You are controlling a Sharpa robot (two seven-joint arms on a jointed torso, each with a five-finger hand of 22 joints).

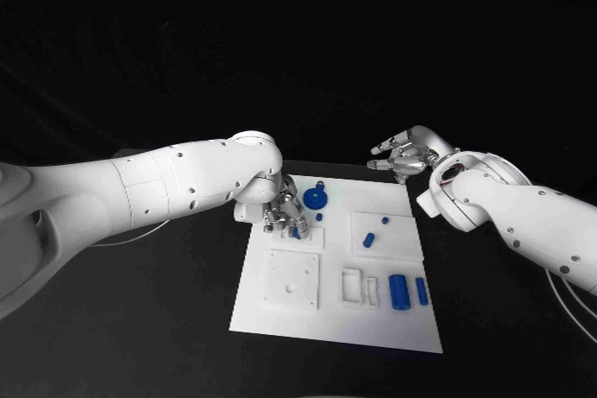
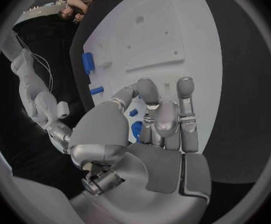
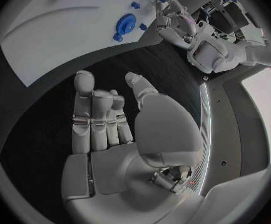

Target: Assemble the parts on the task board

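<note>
Hiding blue part, left hand covers board.

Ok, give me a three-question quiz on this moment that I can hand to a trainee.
1. True or false: the right hand hangs above the black table, off the white board.
2. Which hand is down on the board among the blue pieces? A) the left hand B) the right hand C) both
3. Fill in: the two blue cylinders lie side by side near the board's ____ edge, as the head view shows it.

Key: 1 true. 2 A. 3 right. The right hand is empty with its fingers apart; whether the left hand pinches a piece is not clear.
</note>
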